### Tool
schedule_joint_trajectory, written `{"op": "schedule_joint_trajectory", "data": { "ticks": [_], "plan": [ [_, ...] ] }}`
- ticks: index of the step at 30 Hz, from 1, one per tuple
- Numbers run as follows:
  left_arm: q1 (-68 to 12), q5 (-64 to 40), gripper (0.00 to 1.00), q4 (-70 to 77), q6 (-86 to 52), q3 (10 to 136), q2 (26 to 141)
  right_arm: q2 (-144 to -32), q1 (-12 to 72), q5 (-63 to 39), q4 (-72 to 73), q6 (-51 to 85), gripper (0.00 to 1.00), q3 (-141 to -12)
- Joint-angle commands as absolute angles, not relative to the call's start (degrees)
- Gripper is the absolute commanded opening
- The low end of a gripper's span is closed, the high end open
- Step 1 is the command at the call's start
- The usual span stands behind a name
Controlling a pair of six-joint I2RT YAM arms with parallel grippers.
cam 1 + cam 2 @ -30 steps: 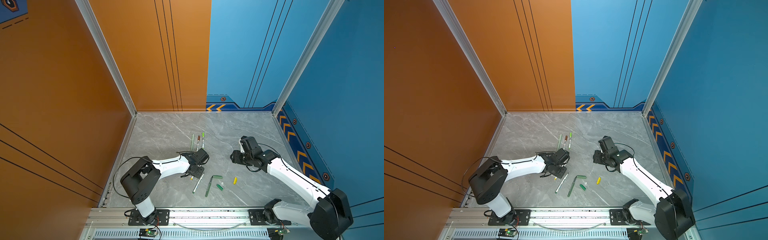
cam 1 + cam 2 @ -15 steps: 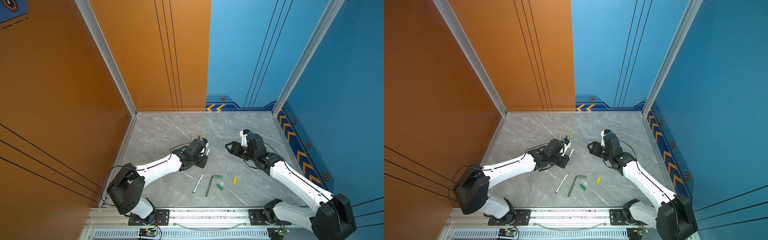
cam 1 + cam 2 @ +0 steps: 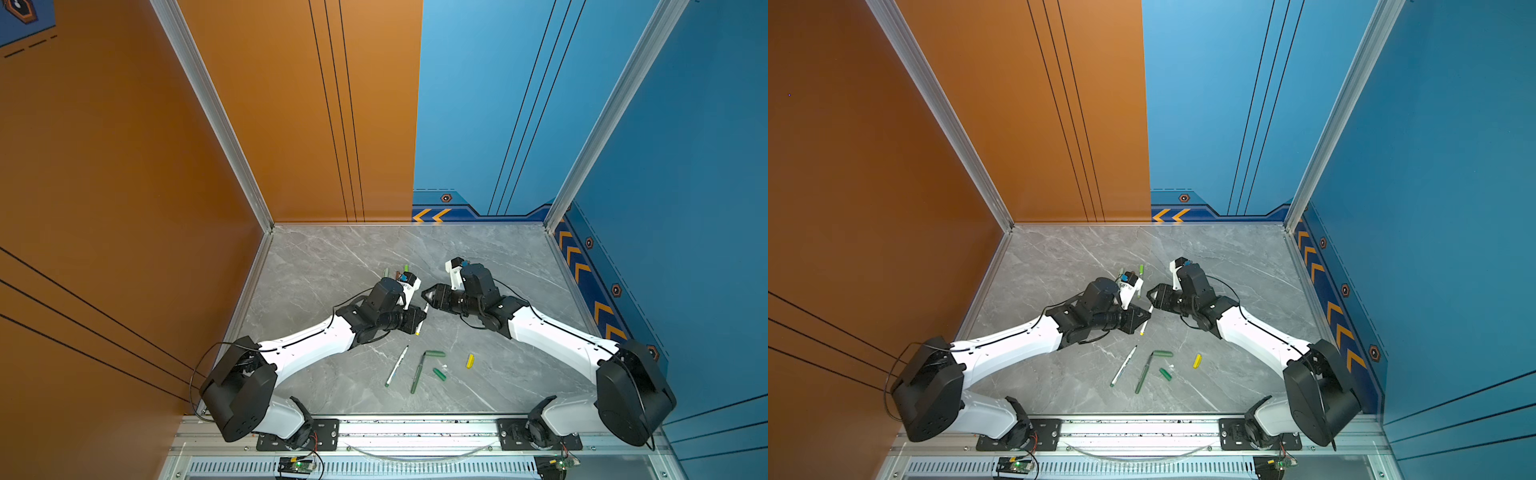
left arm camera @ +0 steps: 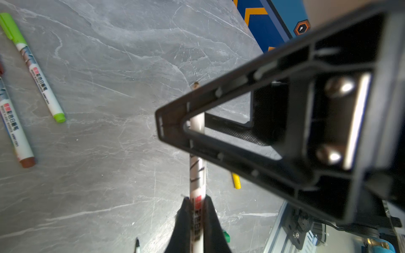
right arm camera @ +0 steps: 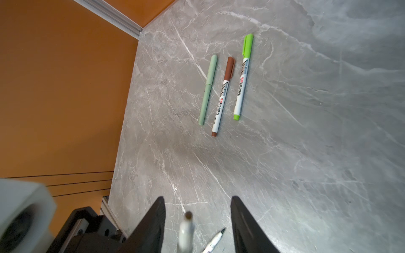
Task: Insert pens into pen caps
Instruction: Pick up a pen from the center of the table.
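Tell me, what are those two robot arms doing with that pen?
The left gripper is shut on a white pen with a yellow end, holding it off the table. The right gripper is open, its fingers either side of the pen's bare tip, not gripping it. The yellow cap lies on the table, near a dark green pen and an uncapped white pen. Farther back, a sage-green pen, a brown one and a light green one already wear caps.

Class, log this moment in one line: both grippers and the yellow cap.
left gripper: shut on white pen | right gripper: open, jaws astride pen tip | yellow cap: lying on table
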State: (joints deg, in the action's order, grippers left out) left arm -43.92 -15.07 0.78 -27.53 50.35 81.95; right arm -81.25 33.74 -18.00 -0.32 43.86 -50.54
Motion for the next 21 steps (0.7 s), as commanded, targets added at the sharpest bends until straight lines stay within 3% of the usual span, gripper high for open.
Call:
{"op": "schedule_joint_trajectory", "data": {
  "ticks": [1, 8, 12, 15, 18, 21],
  "plan": [
    [-43.8, -16.2, 0.00, 2.6, -28.5, 49.8, 81.0, -82.1, 34.7, -17.5, 0.9, 43.7, 0.38, -52.7],
    [-43.7, -14.5, 0.00, 3.5, -29.5, 49.3, 81.4, -81.3, 35.7, -15.2, -1.4, 43.0, 0.06, -53.6],
    [-43.4, -14.9, 0.02, 3.7, -29.8, 49.4, 82.0, -80.6, 35.9, -14.6, -2.2, 42.7, 0.04, -54.1],
    [-43.4, -15.3, 0.21, 3.7, -29.8, 49.2, 82.0, -79.8, 35.9, -14.2, -2.4, 42.5, 0.04, -54.3],
    [-43.4, -15.7, 0.29, 3.7, -29.5, 48.7, 82.1, -79.1, 35.9, -13.8, -2.7, 42.4, 0.04, -54.5],
    [-43.3, -16.0, 0.30, 3.7, -29.5, 48.3, 82.2, -78.7, 35.8, -13.7, -3.1, 42.2, 0.04, -54.8]
  ]
}}
